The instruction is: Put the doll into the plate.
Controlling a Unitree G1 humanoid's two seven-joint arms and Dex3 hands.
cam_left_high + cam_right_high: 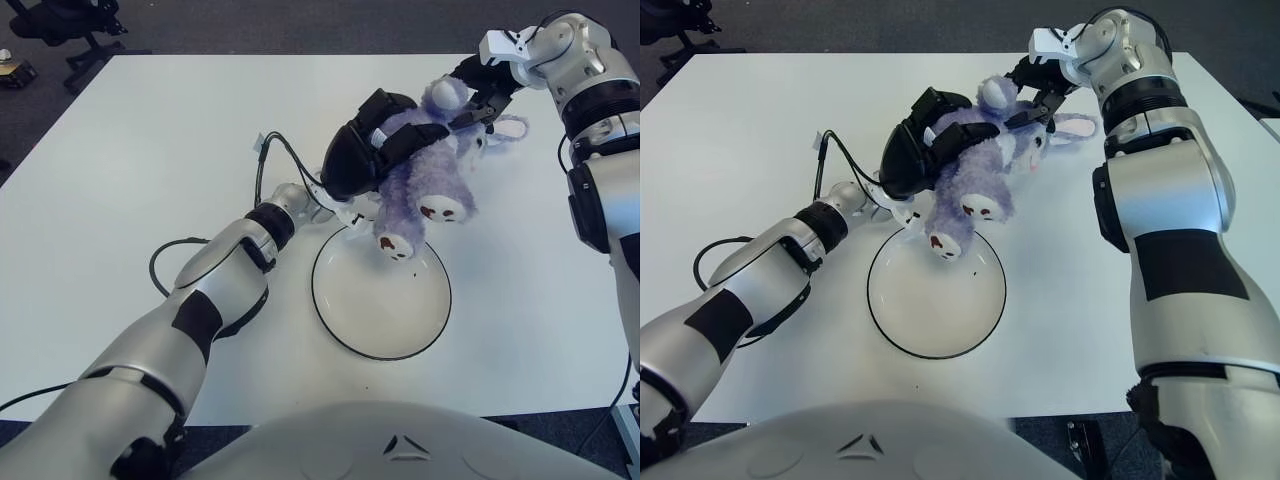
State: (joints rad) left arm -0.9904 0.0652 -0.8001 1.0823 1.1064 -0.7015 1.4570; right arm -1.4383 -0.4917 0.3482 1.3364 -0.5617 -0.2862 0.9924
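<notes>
Doll (425, 185): one purple plush toy, hanging above the far rim of the plate, feet pointing down toward it.
Plate (345, 310): one white dish with a dark rim, lying on the table (150, 150).
Left hand (365, 155): fingers curling around the doll's body, gripping it.
Right hand (485, 90): positioned beyond the plate at the doll's head; fingers closing on the head.
Cable (275, 160): one, trailing along the left wrist, left of the plate.

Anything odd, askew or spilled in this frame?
Nothing spilled or damaged. The purple doll hangs tilted, feet down over the far rim of the plate, gripped by the left hand, with the right hand at its head end. One small dark speck lies in the plate.
</notes>
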